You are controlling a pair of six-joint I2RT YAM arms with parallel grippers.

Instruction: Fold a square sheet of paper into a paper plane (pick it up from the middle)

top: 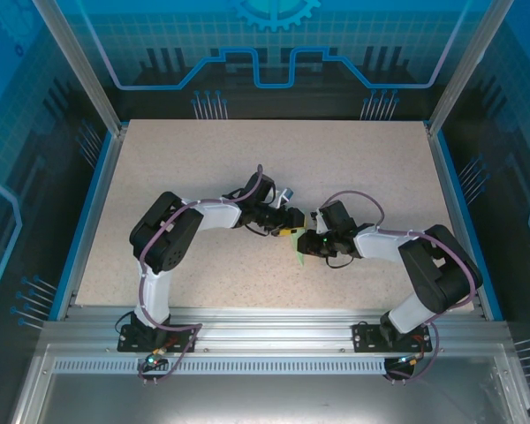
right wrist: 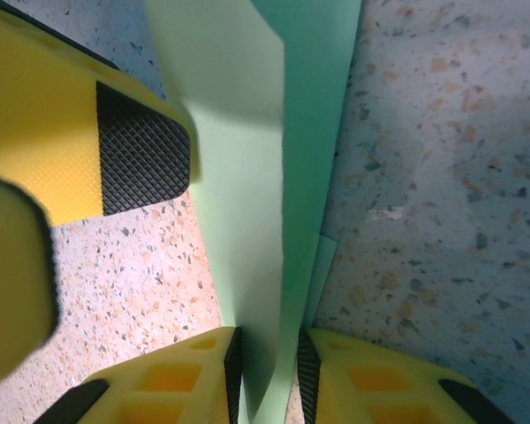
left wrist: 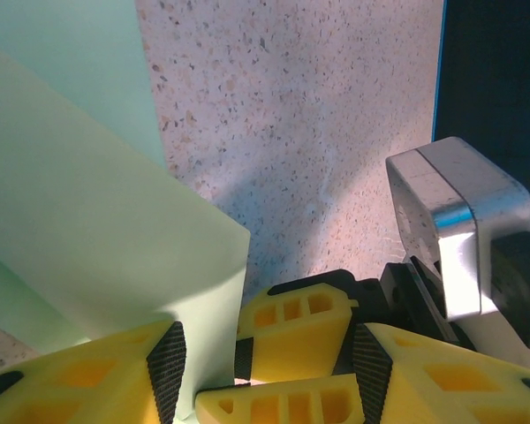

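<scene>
The right gripper (right wrist: 271, 375) is being held nearly closed. The pale green sheet of paper (right wrist: 247, 177) is being pinched on edge between its two black pads, so that the folded layers are being pressed together along what is judged to be the lengthwise crease. From that pinch the paper is being stood up off the table (right wrist: 442, 177) as a narrow double strip, with a lighter flap in front and a darker layer behind it. A small corner is being left exposed low beside the right pad.

The left gripper (left wrist: 267, 364) is being held about half wide, with nothing gripped. Its jaws are being set around both the raised flap and the tips of the other gripper, with one pad just beside the flap. This seems to be done so that the flap is being steadied or lined up while the fold is being clamped.

In the overhead view the two wrists are being held nose to nose near the middle of the table, with the sheet between them. An early folding step is judged to be under way, as no pointed dart shape is being shown yet.
</scene>
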